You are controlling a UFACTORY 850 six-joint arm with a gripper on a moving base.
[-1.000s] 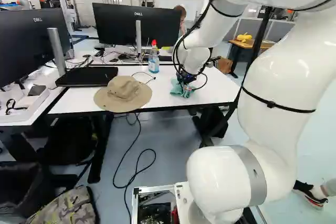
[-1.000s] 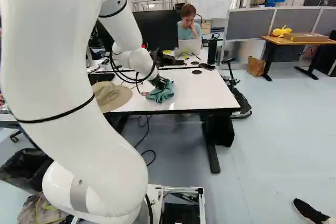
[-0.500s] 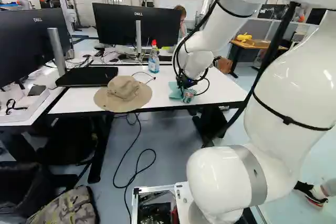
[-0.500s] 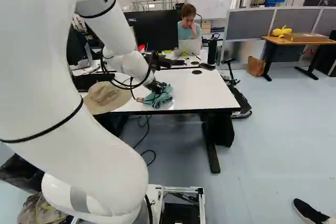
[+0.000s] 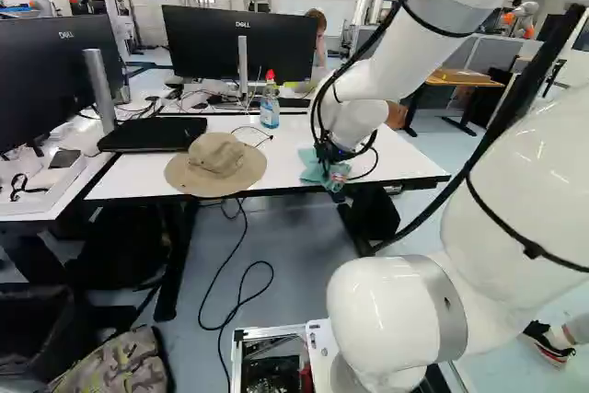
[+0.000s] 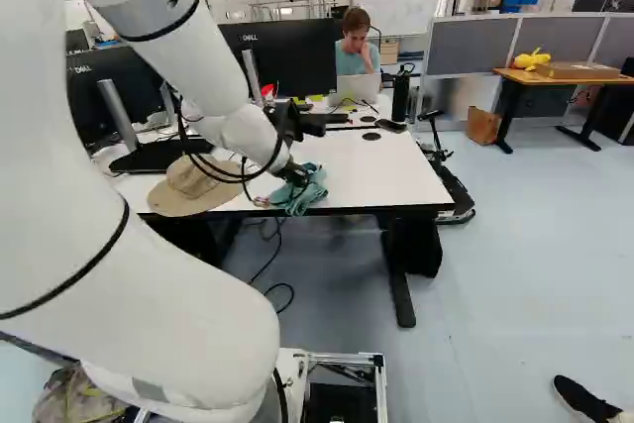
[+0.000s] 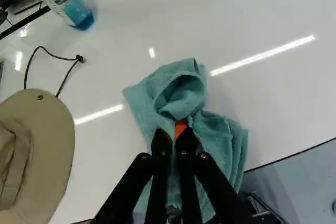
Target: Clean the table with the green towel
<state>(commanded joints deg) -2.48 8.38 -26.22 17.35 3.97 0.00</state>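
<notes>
Left base view: black gripper, closed on green towel; white table beneath; spray bottle, labelled; rear monitor, lettering on bezel.

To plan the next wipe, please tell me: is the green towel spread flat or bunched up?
Bunched up: in the wrist view, the towel lies in folds, with a curled loop just ahead of the claw.

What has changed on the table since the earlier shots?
The arm has pulled back toward the base, and the tool, closed on the green towel, has moved with it. The towel has slid across the table to its near edge. The hat, the spray bottle and the base have not moved.
</notes>
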